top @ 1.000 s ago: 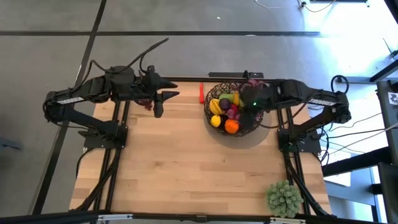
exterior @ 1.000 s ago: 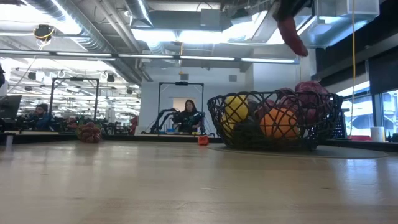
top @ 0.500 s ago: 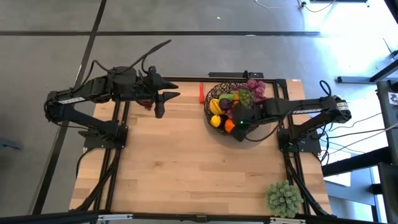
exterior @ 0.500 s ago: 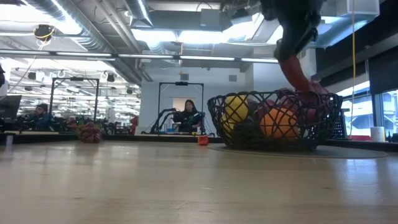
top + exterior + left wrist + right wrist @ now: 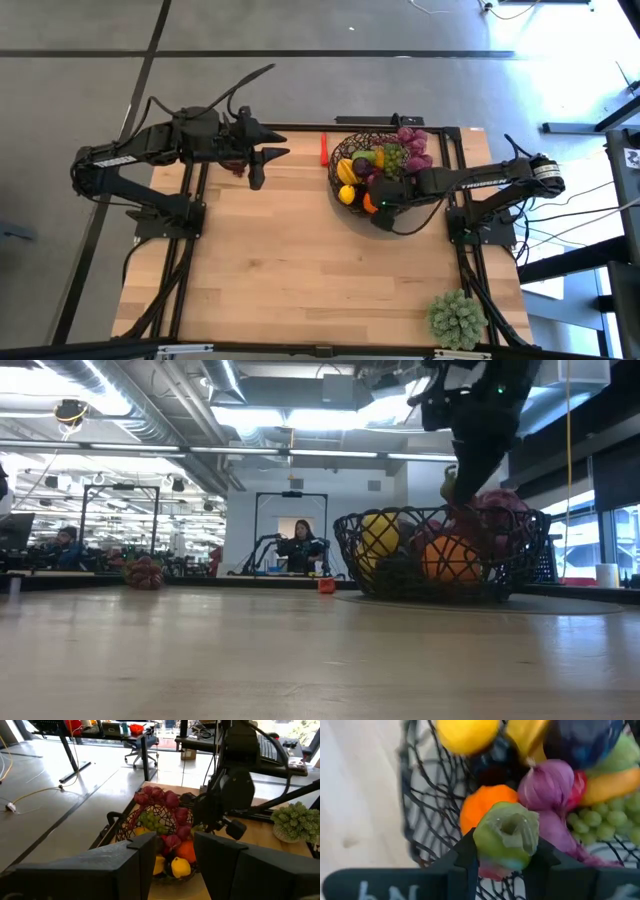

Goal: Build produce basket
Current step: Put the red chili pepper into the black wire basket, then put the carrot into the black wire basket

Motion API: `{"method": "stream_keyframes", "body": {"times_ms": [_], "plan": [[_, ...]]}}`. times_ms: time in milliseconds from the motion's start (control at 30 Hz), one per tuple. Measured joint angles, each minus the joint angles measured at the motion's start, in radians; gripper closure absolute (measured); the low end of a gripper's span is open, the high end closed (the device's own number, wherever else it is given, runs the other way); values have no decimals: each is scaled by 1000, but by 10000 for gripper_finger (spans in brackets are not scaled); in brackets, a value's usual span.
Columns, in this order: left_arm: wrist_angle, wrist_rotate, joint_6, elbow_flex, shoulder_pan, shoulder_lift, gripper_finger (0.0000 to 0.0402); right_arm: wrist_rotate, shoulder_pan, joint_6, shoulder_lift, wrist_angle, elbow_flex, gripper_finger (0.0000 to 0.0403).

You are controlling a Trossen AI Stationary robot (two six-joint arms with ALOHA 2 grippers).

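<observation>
Basket (image 5: 349,150) (dark open wire weave) holds glossy rounded produce; right gripper (image 5: 503,857) pinches a green-stemmed chilli (image 5: 507,836).

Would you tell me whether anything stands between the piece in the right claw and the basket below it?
Nothing visible does: the right claw, shut on a green-topped piece, hangs directly over the open basket, with only the orange and purple produce already inside beneath.
</observation>
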Motion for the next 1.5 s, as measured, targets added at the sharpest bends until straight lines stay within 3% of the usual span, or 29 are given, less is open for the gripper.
{"method": "stream_keyframes", "body": {"times_ms": [467, 733, 1033, 1267, 1500], "plan": [[0, 0, -26, 0, 0, 0, 280, -16, -49, -32, 0, 19, -19, 216], [0, 0, -27, 0, 0, 0, 280, -76, -52, -56, 0, 4, 46, 211], [-22, -1, -28, 0, 0, 0, 280, -67, -23, -109, 0, -102, 187, 211], [-41, -42, -51, 0, 6, 0, 280, 12, -16, -112, 0, -148, 324, 210], [-93, -37, -156, -1, 101, 55, 280, 102, -16, -172, 0, -153, 476, 210]]}}
